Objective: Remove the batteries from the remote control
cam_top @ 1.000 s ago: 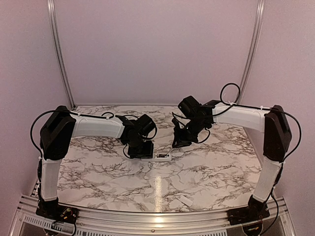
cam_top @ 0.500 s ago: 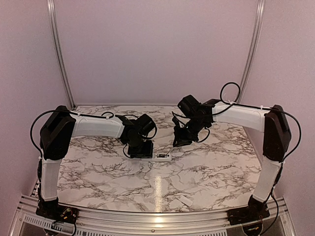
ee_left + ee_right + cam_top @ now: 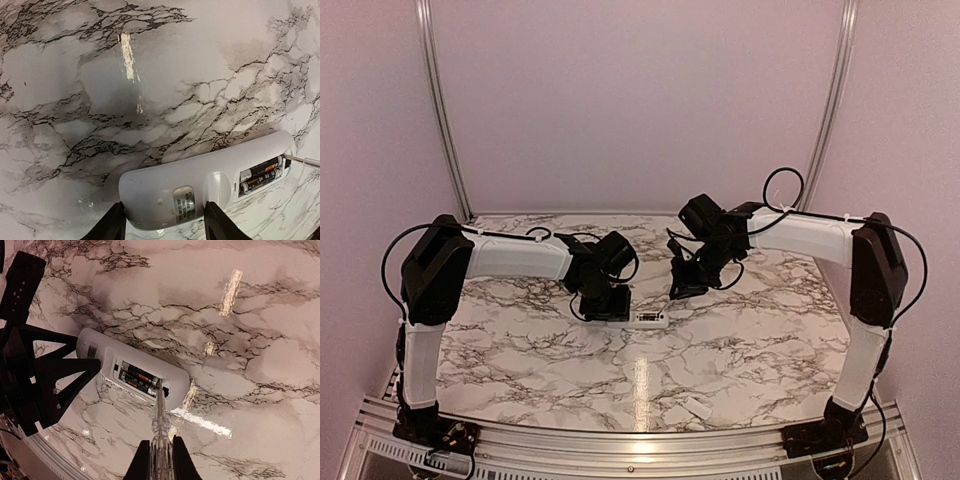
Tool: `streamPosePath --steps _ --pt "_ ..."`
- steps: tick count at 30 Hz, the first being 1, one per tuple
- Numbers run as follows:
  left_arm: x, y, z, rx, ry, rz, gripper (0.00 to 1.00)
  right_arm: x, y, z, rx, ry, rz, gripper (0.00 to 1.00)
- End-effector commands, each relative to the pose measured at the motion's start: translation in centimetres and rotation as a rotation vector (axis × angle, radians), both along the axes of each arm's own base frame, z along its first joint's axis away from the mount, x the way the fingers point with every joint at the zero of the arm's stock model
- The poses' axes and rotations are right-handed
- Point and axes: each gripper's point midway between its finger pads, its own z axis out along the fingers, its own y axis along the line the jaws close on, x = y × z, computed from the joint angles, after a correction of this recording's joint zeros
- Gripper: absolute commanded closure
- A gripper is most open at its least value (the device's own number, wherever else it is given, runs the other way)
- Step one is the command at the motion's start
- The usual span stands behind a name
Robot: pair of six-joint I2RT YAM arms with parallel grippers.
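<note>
The remote control [image 3: 648,318] is lying back-side up about dead centre on the bench [image 3: 520,360], with its battery bay uncovered. A little white cover piece [image 3: 696,407] sits way off at 6 o'clock by the near edge.

The left pincer [image 3: 608,305] is clamped about half-wide across the label end of the remote control. I reckon it's just there to pin the thing down so it doesn't skate around when it gets poked. The right pincer [image 3: 157,460] is squeezed tight on a skinny silvery tool [image 3: 160,415], aimed toward 12 o'clock in its own camera. The tip lands right at the near edge of the bay, so it looks like the plan is to pry with it. Makes sense, since those fingers are too fat to fit in the slot.

The top camera is pretty useless for the fine stuff, all you get is two arms meeting over a white bar. The right wrist view shows both batteries [image 3: 139,379] seated side by side, plus the tool tip against them. The left wrist view gives you the grip on the body, with the batteries [image 3: 260,175] out at 3 o'clock and the tool [image 3: 302,160] poking in from the edge.

Neither battery is out yet.
</note>
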Motion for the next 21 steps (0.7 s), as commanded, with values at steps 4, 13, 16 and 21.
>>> streamPosePath --steps 4,13,16,21 --pt "-1.4 -0.7 -2.4 0.017 0.068 -0.05 0.46 0.6 0.8 0.0 0.033 -0.015 0.023 1.0" --pt "-1.3 -0.7 -2.6 0.018 0.07 -0.055 0.48 0.0 1.1 -0.1 0.112 0.004 0.041 1.0" --pt "-1.5 -0.7 -2.7 0.019 0.077 -0.055 0.48 -0.2 0.8 0.1 0.183 0.019 0.032 1.0" --pt "-1.7 -0.7 -2.7 0.018 0.08 -0.065 0.49 -0.6 0.7 -0.2 0.195 0.014 0.059 1.0"
